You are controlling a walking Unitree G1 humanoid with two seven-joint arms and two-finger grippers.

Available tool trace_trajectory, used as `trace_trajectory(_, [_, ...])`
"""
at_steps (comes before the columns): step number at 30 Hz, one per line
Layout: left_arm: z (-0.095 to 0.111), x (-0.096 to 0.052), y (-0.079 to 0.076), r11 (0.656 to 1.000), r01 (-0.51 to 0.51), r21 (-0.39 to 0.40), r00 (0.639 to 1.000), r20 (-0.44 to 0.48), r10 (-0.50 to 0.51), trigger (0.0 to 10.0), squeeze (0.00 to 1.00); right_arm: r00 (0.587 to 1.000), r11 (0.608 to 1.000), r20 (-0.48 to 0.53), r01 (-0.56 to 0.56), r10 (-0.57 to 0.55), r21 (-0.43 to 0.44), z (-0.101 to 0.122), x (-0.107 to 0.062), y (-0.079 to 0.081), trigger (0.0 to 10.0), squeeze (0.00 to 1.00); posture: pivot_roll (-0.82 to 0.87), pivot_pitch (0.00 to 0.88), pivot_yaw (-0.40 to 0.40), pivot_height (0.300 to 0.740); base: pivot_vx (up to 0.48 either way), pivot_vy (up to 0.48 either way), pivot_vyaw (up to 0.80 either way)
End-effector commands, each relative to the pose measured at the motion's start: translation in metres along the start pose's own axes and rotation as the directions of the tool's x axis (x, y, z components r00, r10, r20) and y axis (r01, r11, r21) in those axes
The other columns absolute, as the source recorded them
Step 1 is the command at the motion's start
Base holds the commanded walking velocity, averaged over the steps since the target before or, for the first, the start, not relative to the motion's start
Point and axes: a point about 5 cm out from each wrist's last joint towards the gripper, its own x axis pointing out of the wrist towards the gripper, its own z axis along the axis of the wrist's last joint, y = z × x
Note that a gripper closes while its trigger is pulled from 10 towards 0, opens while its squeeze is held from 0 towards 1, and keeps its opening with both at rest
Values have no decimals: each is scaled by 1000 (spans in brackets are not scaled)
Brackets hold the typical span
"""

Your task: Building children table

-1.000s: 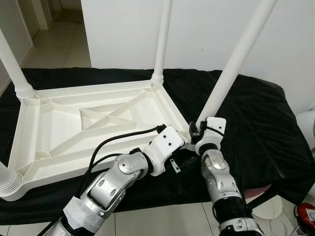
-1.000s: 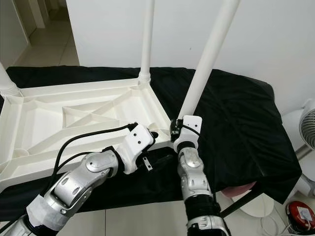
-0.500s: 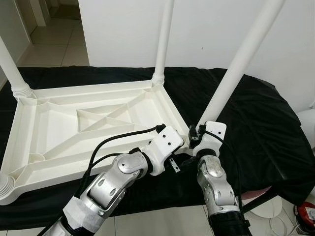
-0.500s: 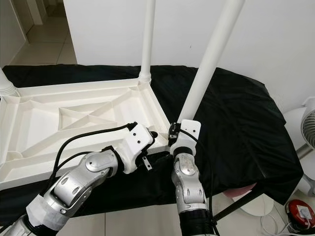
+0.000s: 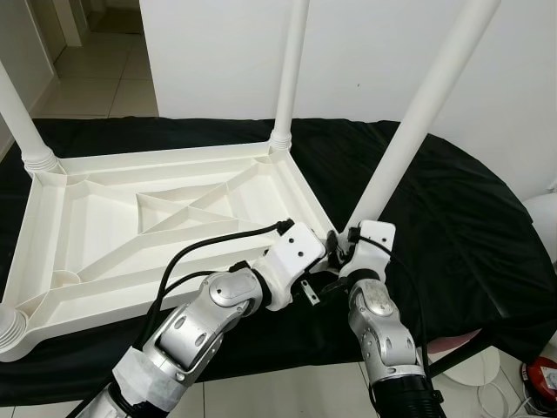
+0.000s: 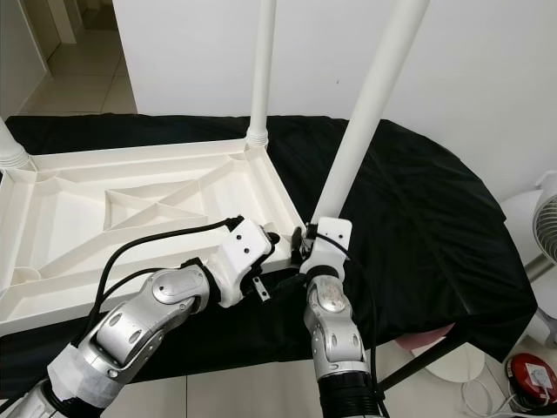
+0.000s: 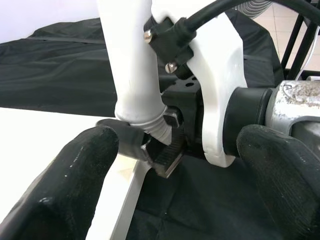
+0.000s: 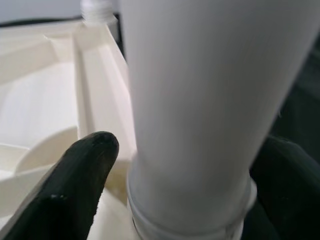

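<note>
Currently on the black cloth [image 5: 452,218], which covers a low surface: one white plastic table top [image 5: 113,235], upside down, ribbed underside up, lying toward the cloth's left and near edges.

Legs. Far-right corner of the table top: white leg [image 5: 290,70], upright in its socket. Far-left corner: another leg [image 5: 19,117], upright. Near-left corner: threaded base of a third leg [image 5: 13,326], at the edge of the head view. Near-right corner: fourth leg [image 5: 422,113], leaning to the right, its ringed lower end at the corner socket.

Right gripper [image 8: 190,185]: at the near-right corner, its two black fingers [image 8: 75,185] set on either side of the fourth leg's lower end, just above the ringed collar; fingers open around the leg, not gripping it.

Left gripper [image 7: 175,165]: just beside the right gripper, on the near side of the same corner; its two black fingertips [image 7: 65,185] stand spread apart, with nothing between them, aimed at the leg base and the right wrist housing.

Surroundings: white wall [image 5: 218,52] behind the cloth; tiled floor [image 5: 96,78] at far left; a white fan [image 6: 544,226] and a red object [image 6: 533,379] on the floor at right.
</note>
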Motion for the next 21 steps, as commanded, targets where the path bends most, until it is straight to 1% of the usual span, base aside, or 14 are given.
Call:
trace_trajectory(1, [1,1,-2,998,61,-2,998,0,-61,10000,0,999,1000,36,-4,4,6,5,3,-4,10000,1000,-21,0,-76,740,0,0,0])
trace_trajectory(2, [1,1,-1,998,61,-2,998,1,-61,10000,0,998,1000,66,-21,22,-5,8,5,-8,10000,1000,-21,0,-76,740,0,0,0])
trace_trajectory(4, [1,1,-1,998,61,-2,998,1,-61,10000,0,998,1000,66,-21,22,-5,8,5,-8,10000,1000,-21,0,-76,740,0,0,0])
trace_trajectory(5, [1,1,-1,998,59,-2,998,1,-59,10000,0,996,999,86,-37,38,-20,11,6,-13,10000,1000,-19,0,-78,740,0,0,0])
trace_trajectory(9, [1,1,-1,998,59,-2,998,1,-59,10000,0,996,999,86,-37,38,-20,11,6,-13,10000,1000,-19,0,-78,740,0,0,0])
trace_trajectory(10, [1,1,-1,998,56,-2,998,1,-56,10000,0,993,996,90,-70,74,-46,11,8,-20,10000,635,-19,0,-78,740,0,0,0])
trace_trajectory(12, [1,1,-1,998,56,-2,998,1,-56,10000,0,993,996,90,-70,74,-46,11,8,-20,10000,635,-19,0,-78,740,0,0,0])
trace_trajectory(13, [1,1,0,999,54,-2,999,2,-54,10000,0,988,991,93,-115,121,-73,12,9,-26,10000,0,-19,0,-76,740,0,0,0])
trace_trajectory(15, [1,1,0,999,54,-2,999,2,-54,10000,0,988,991,93,-115,121,-73,12,9,-26,10000,0,-19,0,-76,740,0,0,0])
trace_trajectory(16, [2,1,0,999,54,-1,999,4,-54,10000,0,972,972,93,-207,218,-112,12,11,-31,10000,0,-20,0,-69,740,0,0,0])
trace_trajectory(17, [2,1,0,999,54,-1,999,4,-54,10000,0,972,972,93,-207,218,-112,12,11,-31,10000,0,-20,0,-69,740,0,0,0])
trace_trajectory(18, [3,2,0,999,55,0,998,7,-55,10000,0,950,947,78,-290,303,-140,12,13,-35,10000,0,-19,0,-67,740,0,0,0])
trace_trajectory(20, [3,2,0,999,55,0,998,7,-55,10000,0,950,947,78,-290,303,-140,12,13,-35,10000,0,-19,0,-67,740,0,0,0])
trace_trajectory(21, [4,4,-1,998,58,-1,998,9,-58,10000,0,925,917,63,-359,374,-172,12,17,-39,10000,0,-17,0,-67,740,0,0,0])
